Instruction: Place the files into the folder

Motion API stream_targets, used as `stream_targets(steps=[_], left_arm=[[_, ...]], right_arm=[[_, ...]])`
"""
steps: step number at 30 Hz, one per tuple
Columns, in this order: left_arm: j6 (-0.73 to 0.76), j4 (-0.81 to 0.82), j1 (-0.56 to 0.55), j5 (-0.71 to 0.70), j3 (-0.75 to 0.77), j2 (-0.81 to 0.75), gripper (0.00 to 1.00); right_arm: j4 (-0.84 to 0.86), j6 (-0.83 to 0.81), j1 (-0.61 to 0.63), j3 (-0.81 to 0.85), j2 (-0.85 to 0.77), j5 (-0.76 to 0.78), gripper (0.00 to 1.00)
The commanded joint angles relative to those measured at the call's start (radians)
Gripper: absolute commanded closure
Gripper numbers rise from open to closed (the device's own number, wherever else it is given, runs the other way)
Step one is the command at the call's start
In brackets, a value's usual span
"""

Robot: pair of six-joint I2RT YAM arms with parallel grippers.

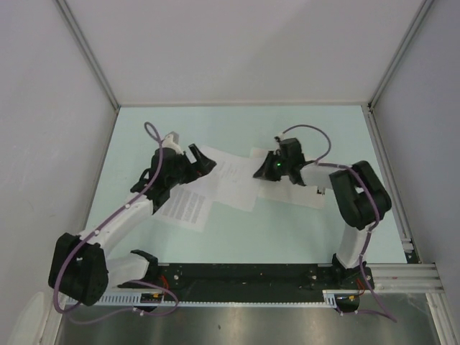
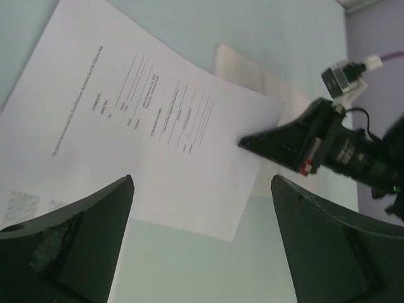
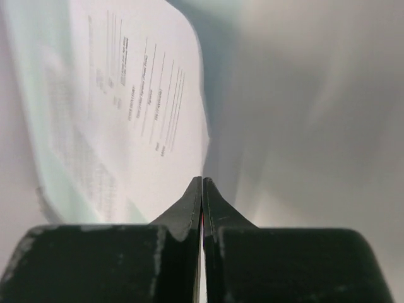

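1. Top view: I see the sparse sheet (image 1: 231,183) lying near the middle of the table (image 1: 287,230). The dense sheet (image 1: 188,208) is at its 7 o'clock, tucked partly under it. The folder (image 1: 305,194) lies at its 3 o'clock, under its right edge and partly hidden by the right arm. My left gripper (image 1: 203,159) sits over the sparse sheet's 10 o'clock corner. My right gripper (image 1: 257,172) meets the sheet's 2 o'clock edge.

2. Left wrist view: my left gripper (image 2: 202,233) is spread wide, its fingers (image 2: 76,240) holding nothing, above the sparse sheet (image 2: 158,145). At 3 o'clock the right gripper (image 2: 249,142) has its tip on that sheet's edge. The folder (image 2: 249,72) shows beyond, at 1 o'clock.

3. Right wrist view: my right gripper (image 3: 202,189) is pressed together, pinching the edge of the sparse sheet (image 3: 139,95), which curls upward toward 11 o'clock. The pale surface at 3 o'clock is too blurred for me to name.
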Motion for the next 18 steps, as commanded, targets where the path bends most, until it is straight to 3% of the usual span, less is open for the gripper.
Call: stream_targets(steps=[1,4,8,18], left_arm=[[0.097,0.132,-0.125,0.101,0.116,0.12,0.05],[0.097,0.146,-0.212,0.119,0.248,0.284,0.06],[0.102,0.108,-0.289,0.17,0.499,0.511,0.12],[0.051,0.161,-0.331,0.205,0.687,0.775,0.16]], right_arm=[[-0.417,-0.392,-0.225,0.028,-0.144,-0.067,1.0],[-0.552,-0.509,-0.37,0.056,-0.144,-0.08,1.0],[-0.669,-0.641,-0.447,0.115,-0.114,-0.047,1.0],[-0.631,-0.764,-0.503,0.14,-0.137,0.006,1.0]])
